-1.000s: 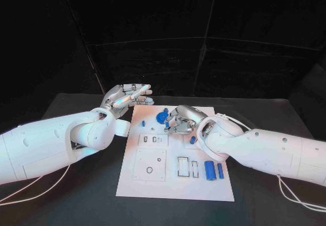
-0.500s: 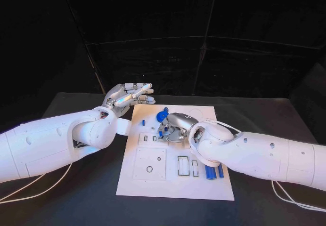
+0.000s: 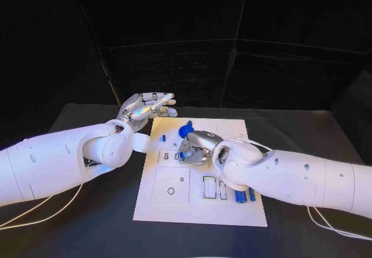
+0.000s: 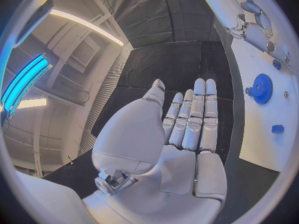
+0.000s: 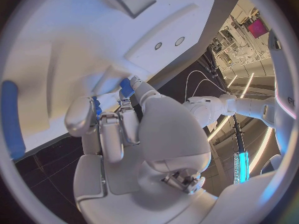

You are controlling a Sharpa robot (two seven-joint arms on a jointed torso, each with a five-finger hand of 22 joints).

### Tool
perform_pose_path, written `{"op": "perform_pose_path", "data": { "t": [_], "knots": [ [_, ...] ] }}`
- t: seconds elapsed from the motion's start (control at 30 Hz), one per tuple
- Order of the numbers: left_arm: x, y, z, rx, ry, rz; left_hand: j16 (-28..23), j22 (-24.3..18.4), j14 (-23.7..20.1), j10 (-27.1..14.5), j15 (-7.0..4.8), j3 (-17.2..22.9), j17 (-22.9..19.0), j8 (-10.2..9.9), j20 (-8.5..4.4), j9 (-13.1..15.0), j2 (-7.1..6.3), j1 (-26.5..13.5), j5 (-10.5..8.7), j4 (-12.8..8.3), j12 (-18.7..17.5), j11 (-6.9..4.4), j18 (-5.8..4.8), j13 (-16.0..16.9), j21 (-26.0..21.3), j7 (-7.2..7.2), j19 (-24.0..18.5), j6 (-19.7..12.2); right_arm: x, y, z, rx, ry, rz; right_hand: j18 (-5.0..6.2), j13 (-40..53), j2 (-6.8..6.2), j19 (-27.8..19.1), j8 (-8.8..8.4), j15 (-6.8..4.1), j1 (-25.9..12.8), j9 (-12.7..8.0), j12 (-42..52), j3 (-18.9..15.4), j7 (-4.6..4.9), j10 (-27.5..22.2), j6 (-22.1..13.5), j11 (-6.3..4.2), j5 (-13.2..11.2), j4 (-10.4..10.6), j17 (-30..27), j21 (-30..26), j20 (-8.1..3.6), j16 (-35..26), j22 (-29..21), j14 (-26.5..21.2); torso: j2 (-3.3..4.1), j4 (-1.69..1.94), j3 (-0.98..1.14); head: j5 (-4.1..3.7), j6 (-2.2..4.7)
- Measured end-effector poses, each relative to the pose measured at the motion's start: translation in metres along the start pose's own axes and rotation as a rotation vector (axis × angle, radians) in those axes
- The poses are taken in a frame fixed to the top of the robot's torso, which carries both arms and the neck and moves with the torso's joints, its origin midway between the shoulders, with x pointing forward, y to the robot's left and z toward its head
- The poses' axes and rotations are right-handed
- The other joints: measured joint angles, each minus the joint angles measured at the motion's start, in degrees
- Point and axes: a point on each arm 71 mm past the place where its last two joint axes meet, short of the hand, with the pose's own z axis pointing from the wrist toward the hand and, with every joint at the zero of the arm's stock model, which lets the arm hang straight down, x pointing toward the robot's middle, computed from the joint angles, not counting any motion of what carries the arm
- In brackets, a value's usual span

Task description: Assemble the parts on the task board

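Black surface (image 3: 93,226) carries the task board (image 3: 198,207), where the right robot hand (image 3: 195,148) pinches a small blue part (image 5: 96,107) above the slots beside the blue gear (image 3: 186,131), while the left robot hand (image 3: 145,109), fingers straight and empty, hovers off the board's far corner.

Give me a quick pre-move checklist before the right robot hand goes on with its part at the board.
1. Right robot hand over the task board: ok, above its upper middle.
2. Small blue part pinched in its fingers: ok, seen in the right wrist view.
3. Part lined up with a slot: cannot tell, the hand hides it.
4. Left robot hand out of the way: ok, open, off the board's far left corner.
5. Blue gear undisturbed: ok, clear of both hands.
6. Blue cylinders near the right arm: cannot tell, partly hidden.
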Motion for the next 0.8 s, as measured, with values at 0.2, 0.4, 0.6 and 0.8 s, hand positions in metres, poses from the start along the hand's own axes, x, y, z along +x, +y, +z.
{"op": "perform_pose_path", "data": {
  "t": [0.2,0.4,0.6,0.8],
  "knots": [
    [0.0001,0.0,0.0,0.0,0.001,0.0,0.0,0.0,0.0,0.0,0.0,0.0,0.0,0.0,0.0,0.0,0.0,0.0,0.0,0.0,0.0,0.0,0.0,0.0,0.0,0.0,0.0,0.0,0.0007,0.0017,0.0011,-0.005,0.001,-0.006,0.0,0.0,-0.07,0.0,-0.1,0.0,0.1,0.0,-0.1,0.0,0.0,0.0,0.0,0.0,-0.1,0.0,0.0,0.0,0.0,0.0,0.0,0.0,0.0,0.03,0.0,0.0,-0.13],
    [0.0,0.0,0.0,0.0,0.001,0.0,0.0,0.0,0.0,0.0,0.0,0.0,0.0,0.0,0.0,0.0,0.0,0.0,0.0,0.0,0.0,0.0,0.0,0.0,0.0,0.0,0.0,0.0,0.0006,0.0013,0.0018,-0.005,-0.001,-0.01,0.0,0.0,-0.22,0.0,-0.12,0.0,-0.1,0.0,-0.3,0.3,0.02,0.0,-0.2,0.0,-0.1,0.1,0.0,0.0,0.0,0.0,0.0,0.0,0.01,0.03,-0.01,0.03,-0.27],
    [0.0,0.0,0.0,0.0,0.001,-0.001,0.0,0.0,0.0,0.0,0.0,0.0,0.0,0.0,0.0,0.0,0.0,0.0,0.0,0.0,0.0,0.0,0.0,0.0,0.0,0.0,0.0,0.0,-0.0003,-0.001,0.0024,0.0,-0.003,-0.013,0.01,0.0,-0.51,0.0,-0.51,0.0,-0.4,-0.1,-1.0,0.3,0.24,-0.6,-0.6,0.28,-0.2,0.1,0.0,0.0,0.0,0.0,-0.1,0.0,0.01,0.03,-0.02,0.03,-0.42],
    [0.0003,0.0,-0.0001,-0.001,0.002,-0.001,0.0,0.0,0.0,0.0,0.0,0.0,0.0,0.0,0.0,0.0,0.0,0.0,0.0,0.0,0.0,0.0,0.0,0.0,0.0,0.0,0.0,0.0,-0.0022,-0.0051,0.0035,0.01,-0.006,-0.018,0.0,0.0,-0.51,0.0,-0.93,0.0,-0.4,-0.5,-1.6,0.7,0.62,-1.1,-1.0,0.44,-0.4,0.0,0.0,0.0,0.0,0.0,-0.2,0.0,0.01,0.03,-0.02,-0.02,-0.6]
  ]
}}
